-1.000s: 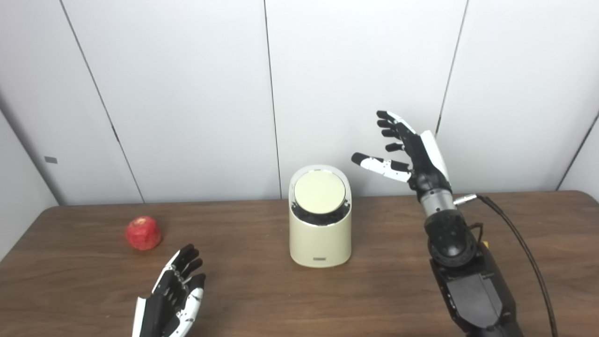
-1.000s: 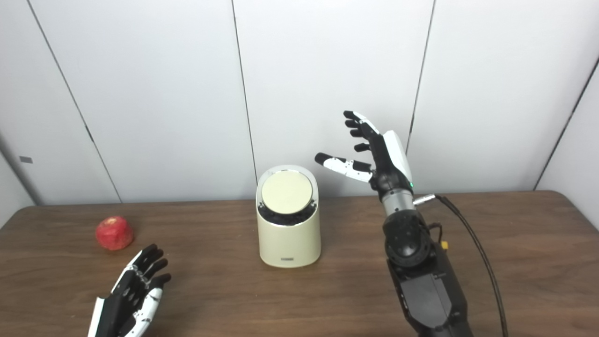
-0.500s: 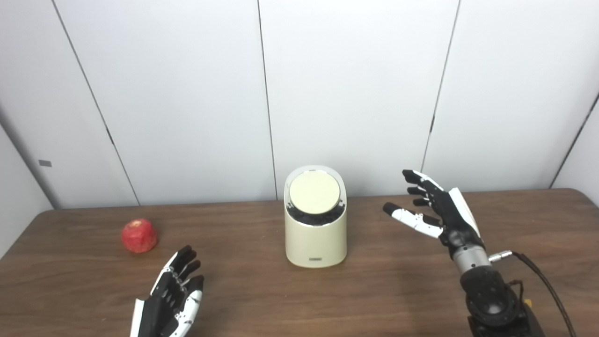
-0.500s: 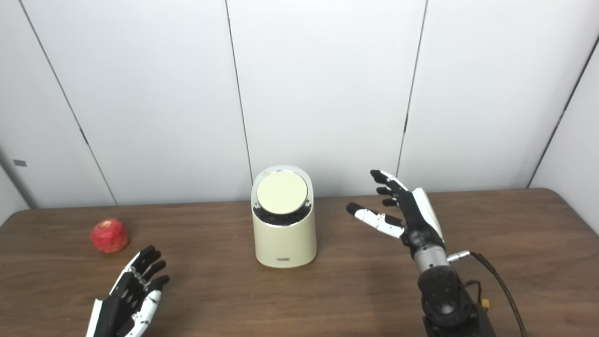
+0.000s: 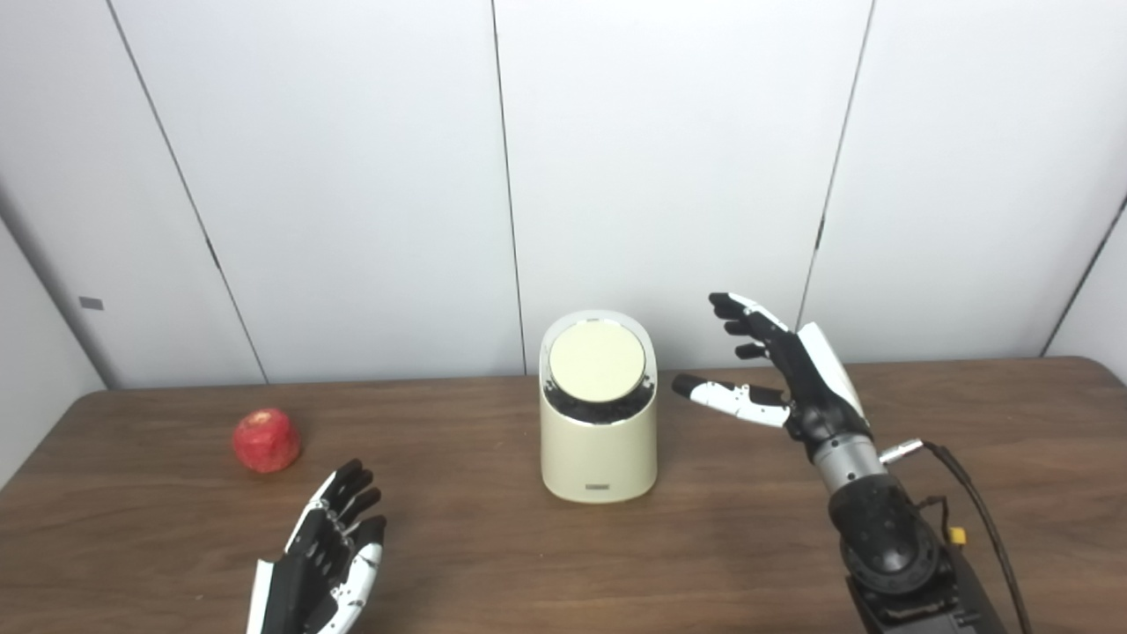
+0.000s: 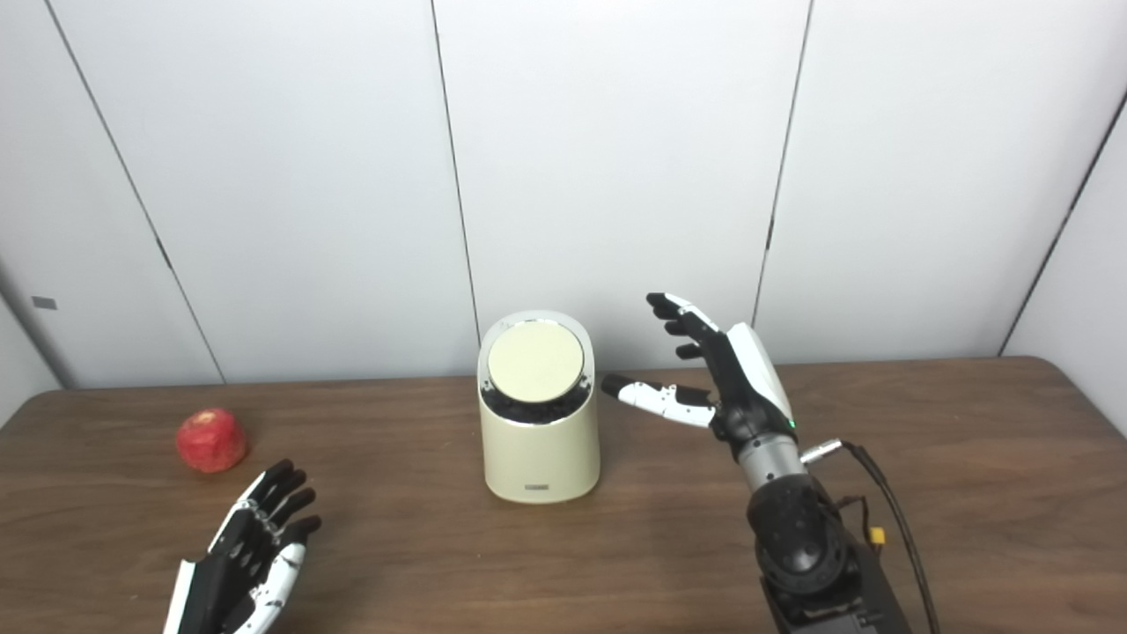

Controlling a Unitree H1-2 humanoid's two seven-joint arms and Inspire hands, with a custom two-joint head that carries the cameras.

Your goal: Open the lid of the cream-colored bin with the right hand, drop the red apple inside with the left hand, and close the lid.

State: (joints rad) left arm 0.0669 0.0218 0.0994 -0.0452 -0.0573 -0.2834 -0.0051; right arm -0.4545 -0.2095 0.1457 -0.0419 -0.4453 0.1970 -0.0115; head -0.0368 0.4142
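Right hand [image 5: 792, 374]: fingers spread, holding nothing, raised just right of the bin [image 5: 600, 440], thumb pointing at it.
Left hand [image 5: 321, 555]: part open, empty, low.
Lid [image 5: 598, 361]: round, down, face tilted toward the camera.
Bin axis: upright.
Apple [image 5: 266, 439]: on the table [image 5: 458, 546], beyond the left hand, well left of the bin.
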